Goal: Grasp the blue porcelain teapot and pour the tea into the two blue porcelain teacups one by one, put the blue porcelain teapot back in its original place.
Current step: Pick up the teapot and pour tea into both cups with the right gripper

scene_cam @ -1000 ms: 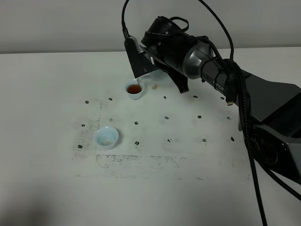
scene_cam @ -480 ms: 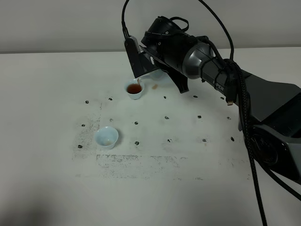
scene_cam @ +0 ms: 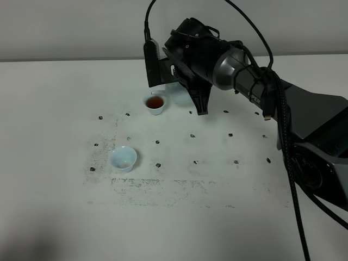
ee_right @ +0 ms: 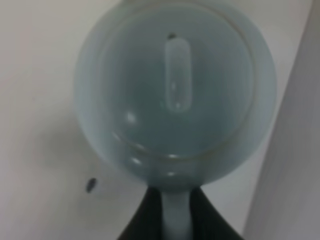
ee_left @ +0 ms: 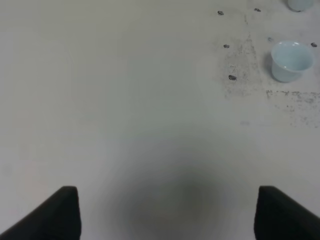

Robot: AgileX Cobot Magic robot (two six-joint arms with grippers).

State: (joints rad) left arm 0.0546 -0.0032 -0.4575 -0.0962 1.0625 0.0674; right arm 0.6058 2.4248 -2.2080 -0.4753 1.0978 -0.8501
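The blue porcelain teapot [ee_right: 175, 85] fills the right wrist view, seen from above with its knobbed lid. My right gripper [ee_right: 175, 220] is shut on its loop handle. In the high view the right gripper [scene_cam: 176, 81] hides most of the teapot [scene_cam: 178, 95], which hangs just right of the far teacup [scene_cam: 155, 103]. That teacup holds brown tea. The near teacup [scene_cam: 123, 159] looks empty and also shows in the left wrist view [ee_left: 291, 60]. My left gripper [ee_left: 170, 215] is open over bare table, far from both cups, and is out of the high view.
The white table [scene_cam: 65, 109] carries rows of small dark marks [scene_cam: 193, 136] and a scuffed grey patch [scene_cam: 157, 187]. The right arm and its cables [scene_cam: 283, 125] stretch across the right side. The far cup's edge [ee_left: 300, 4] peeks into the left wrist view.
The right gripper has turned back and the teapot's spout has lifted away from the far cup. The tea stream has stopped. Both cups stay in place.
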